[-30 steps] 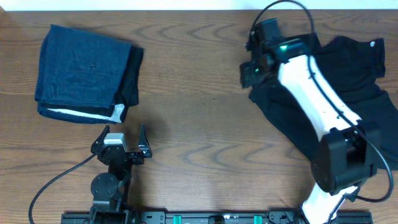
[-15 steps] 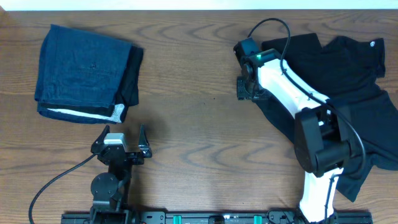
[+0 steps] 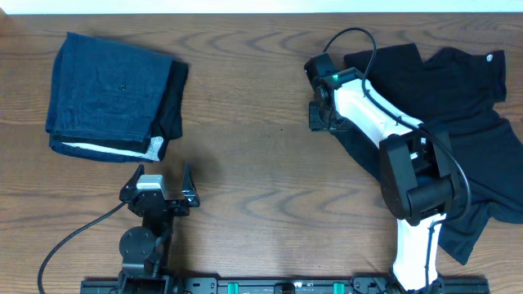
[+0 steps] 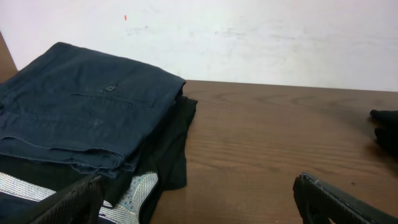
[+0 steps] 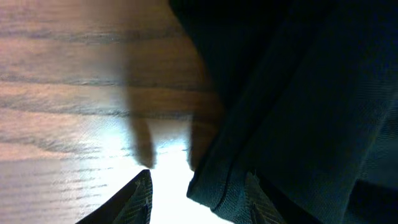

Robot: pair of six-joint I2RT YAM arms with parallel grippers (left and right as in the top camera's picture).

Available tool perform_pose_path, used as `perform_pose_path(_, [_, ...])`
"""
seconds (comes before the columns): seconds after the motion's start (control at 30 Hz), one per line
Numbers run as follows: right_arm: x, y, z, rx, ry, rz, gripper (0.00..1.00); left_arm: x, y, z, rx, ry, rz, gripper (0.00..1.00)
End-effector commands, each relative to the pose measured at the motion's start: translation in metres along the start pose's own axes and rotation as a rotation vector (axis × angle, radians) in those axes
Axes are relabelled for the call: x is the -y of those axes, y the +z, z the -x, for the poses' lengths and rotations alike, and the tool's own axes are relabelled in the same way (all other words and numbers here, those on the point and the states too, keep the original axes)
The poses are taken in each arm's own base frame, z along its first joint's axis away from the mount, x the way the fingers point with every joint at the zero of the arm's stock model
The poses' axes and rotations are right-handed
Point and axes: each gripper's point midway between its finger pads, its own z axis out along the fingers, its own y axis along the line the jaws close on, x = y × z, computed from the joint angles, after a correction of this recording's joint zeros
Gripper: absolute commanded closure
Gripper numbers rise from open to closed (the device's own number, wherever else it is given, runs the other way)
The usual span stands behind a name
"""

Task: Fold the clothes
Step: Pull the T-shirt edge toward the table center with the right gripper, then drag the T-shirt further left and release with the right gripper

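Observation:
The clothes, one black shirt [image 3: 458,90], lie crumpled at the table's right side. My right gripper [image 3: 319,116] is down at the shirt's left edge. In the right wrist view the gripper [image 5: 199,194] is open, its fingers apart around the shirt's [image 5: 298,93] thick hem. The hem lies against the right finger, with bare table between it and the left finger. My left gripper [image 3: 161,181] rests open near the front left, empty. In the left wrist view the left gripper [image 4: 199,208] points at bare wood beside the folded garment.
A folded dark-blue denim-like garment [image 3: 114,90] with a white edge lies at the back left, seen close in the left wrist view [image 4: 81,118]. Brown wooden table [image 3: 261,171] runs between the two arms. A cable trails from the left arm's gripper end.
The right arm has swung left and down along the shirt's left edge, lowering onto the hem. Its jaws have narrowed. The left arm has not moved.

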Motion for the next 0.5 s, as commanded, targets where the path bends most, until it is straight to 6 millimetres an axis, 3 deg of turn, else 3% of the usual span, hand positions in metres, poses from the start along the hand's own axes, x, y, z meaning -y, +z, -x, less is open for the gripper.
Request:
perform_pose_path(0.0, [0.0129,0.0086,-0.0016,0.006,0.051,-0.059,0.54,-0.003,0.001,-0.0169,-0.049,0.02,0.013,0.02])
perform_pose_path(0.23, [0.0125,0.01,-0.0028,0.005,0.05,-0.058,0.62,-0.003,0.001,-0.0169,-0.049,0.02,0.013,0.02])
perform_pose_path(0.4, [0.0122,0.0099,-0.0036,0.002,0.048,-0.058,0.84,-0.003,0.001,-0.0169,-0.049,0.02,0.013,0.02])
perform_pose_path(0.47, [0.0117,0.0099,-0.0038,0.0,0.048,-0.055,0.98,-0.003,0.001,-0.0169,-0.049,0.02,0.013,0.02])
